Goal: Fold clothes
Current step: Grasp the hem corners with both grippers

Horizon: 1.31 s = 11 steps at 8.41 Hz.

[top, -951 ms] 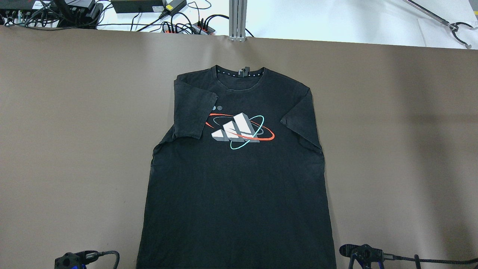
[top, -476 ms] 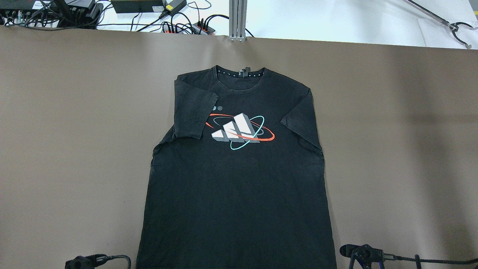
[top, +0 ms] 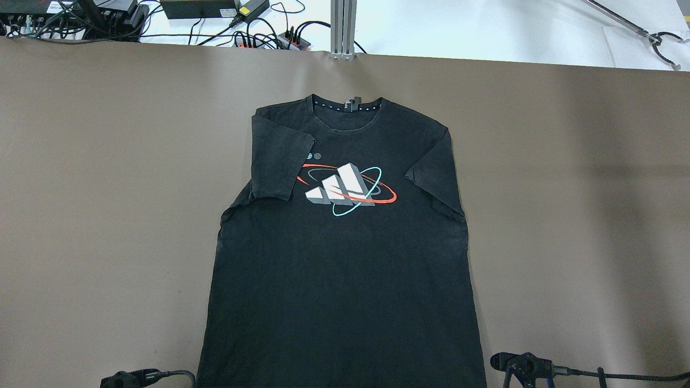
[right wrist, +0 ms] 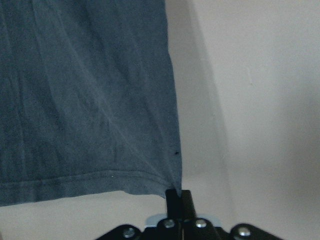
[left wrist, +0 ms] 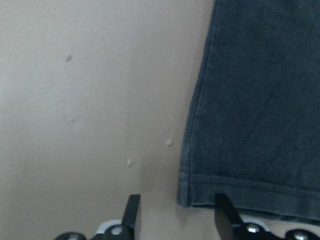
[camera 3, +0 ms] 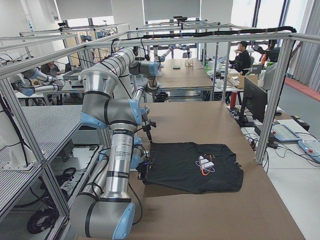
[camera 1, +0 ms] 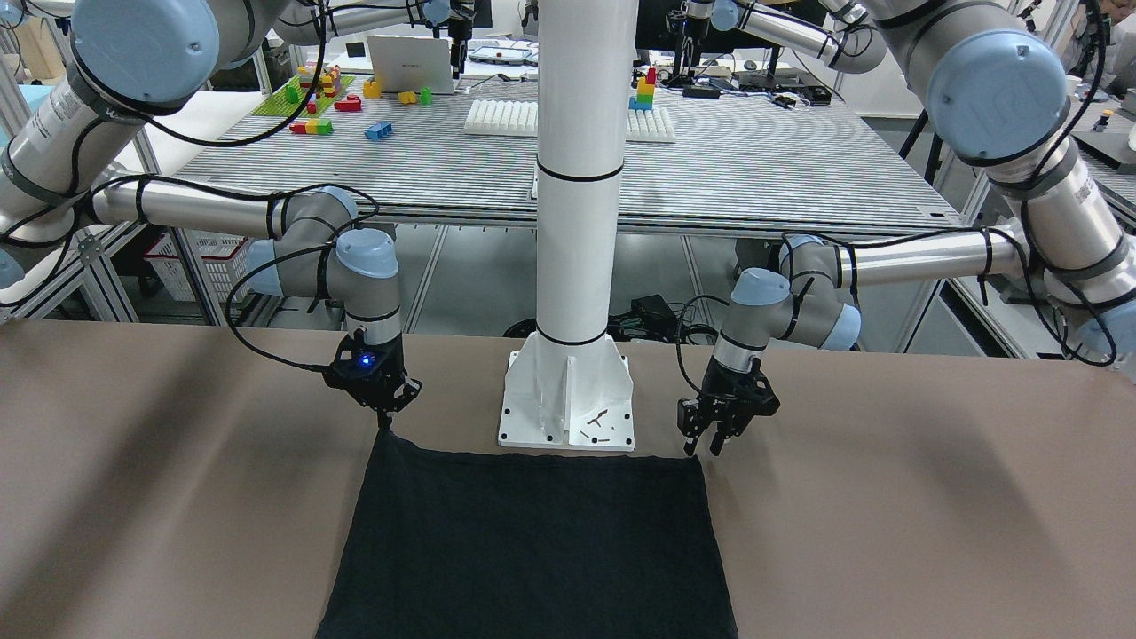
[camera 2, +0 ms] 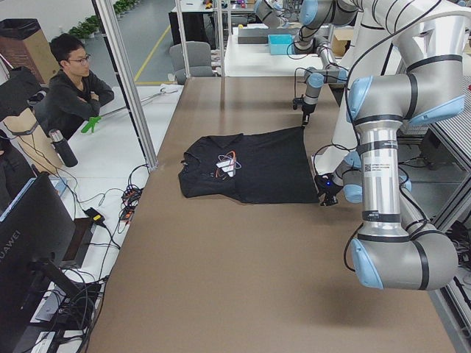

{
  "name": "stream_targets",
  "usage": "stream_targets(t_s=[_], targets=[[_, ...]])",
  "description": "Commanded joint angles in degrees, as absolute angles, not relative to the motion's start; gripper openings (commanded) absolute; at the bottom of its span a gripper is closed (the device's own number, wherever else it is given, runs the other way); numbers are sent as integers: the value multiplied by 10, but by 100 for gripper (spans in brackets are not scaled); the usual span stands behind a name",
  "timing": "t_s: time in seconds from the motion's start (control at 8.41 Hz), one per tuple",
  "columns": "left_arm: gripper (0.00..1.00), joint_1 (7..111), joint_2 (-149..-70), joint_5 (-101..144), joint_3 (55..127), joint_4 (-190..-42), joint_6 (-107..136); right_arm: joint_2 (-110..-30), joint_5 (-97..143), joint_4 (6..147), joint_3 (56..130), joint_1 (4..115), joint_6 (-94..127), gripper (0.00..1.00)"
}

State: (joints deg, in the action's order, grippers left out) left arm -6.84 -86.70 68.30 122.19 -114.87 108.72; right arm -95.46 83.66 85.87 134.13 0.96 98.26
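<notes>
The clothes are one black T-shirt (top: 339, 258) with a white, red and cyan chest print, lying flat with its collar at the far side and both sleeves folded inward. Its hem (camera 1: 532, 470) lies just in front of the white post's base. My right gripper (camera 1: 384, 424) is shut on the hem corner on its side and lifts it to a small peak; the right wrist view shows the right gripper (right wrist: 177, 196) pinching that corner. My left gripper (camera 1: 706, 446) stands open over the other hem corner. In the left wrist view that corner lies between the fingers of the left gripper (left wrist: 175, 210).
The white post's base plate (camera 1: 568, 404) stands between the two grippers, close behind the hem. Brown covering (top: 81, 215) spans the table. Cables and a power strip (top: 269, 37) lie past the far edge, by an aluminium post (top: 343, 29). A person (camera 2: 73, 84) sits beyond the table.
In the overhead view the left arm's wrist part at the bottom edge has slid right, toward the shirt's hem. The right arm and the shirt have not moved.
</notes>
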Motion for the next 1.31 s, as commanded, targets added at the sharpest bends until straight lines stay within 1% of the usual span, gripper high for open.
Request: stream_targets(t_s=[0.0, 0.24, 0.36, 0.48, 0.59, 0.71, 1.07, 1.19], targets=[[52, -69, -881, 684, 1213, -1149, 1086, -954, 835, 859, 1336, 9, 983, 0], [49, -69, -892, 686, 1200, -1149, 1082, -955, 835, 859, 1336, 10, 983, 0], [40, -68, -891, 686, 1200, -1149, 1082, -956, 835, 859, 1336, 10, 983, 0], [8, -66, -890, 686, 1201, -1149, 1081, -956, 835, 859, 1336, 9, 983, 0], [0, -63, -887, 686, 1205, -1149, 1075, -956, 835, 859, 1336, 9, 983, 0], [0, -60, -882, 686, 1218, -1147, 1061, -957, 835, 859, 1336, 9, 983, 0], [0, -60, -875, 682, 1224, -1147, 1055, -956, 835, 859, 1339, 10, 983, 0], [0, -61, -869, 675, 1240, -1147, 1055, -957, 836, 859, 1340, 11, 983, 0]])
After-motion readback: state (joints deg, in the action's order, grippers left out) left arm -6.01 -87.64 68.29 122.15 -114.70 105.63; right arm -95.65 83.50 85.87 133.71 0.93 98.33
